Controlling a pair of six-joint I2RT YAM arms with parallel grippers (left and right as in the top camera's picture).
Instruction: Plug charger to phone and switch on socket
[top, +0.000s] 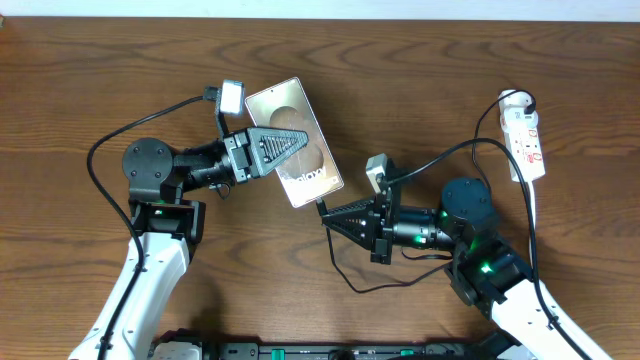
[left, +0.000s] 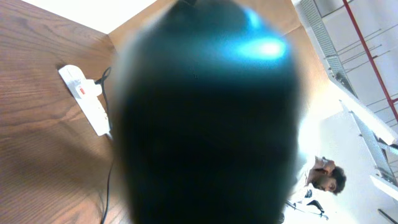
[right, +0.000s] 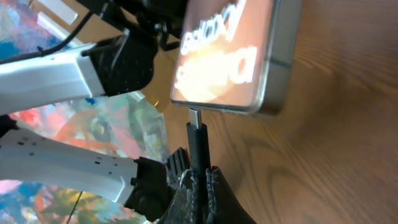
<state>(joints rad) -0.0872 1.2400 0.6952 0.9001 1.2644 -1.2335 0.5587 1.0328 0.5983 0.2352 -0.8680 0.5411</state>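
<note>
A brown wooden table (top: 100, 60) carries one phone (top: 312, 172), one charger (right: 198, 146) and one socket (top: 524, 140). The left gripper (top: 285, 145) clamps the phone. The right gripper (right: 202, 186), just below it, pinches the charger's plug against the phone's edge; whether it is seated is unclear. The socket lies well behind the right gripper. A dark blur fills the left wrist view.

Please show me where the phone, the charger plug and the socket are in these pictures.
phone (top: 283, 103): overhead view, on the upper part of its screen.
charger plug (right: 198, 146): right wrist view, on the black body below the metal tip.
socket (top: 527, 140): overhead view, on the middle of the white strip.
</note>
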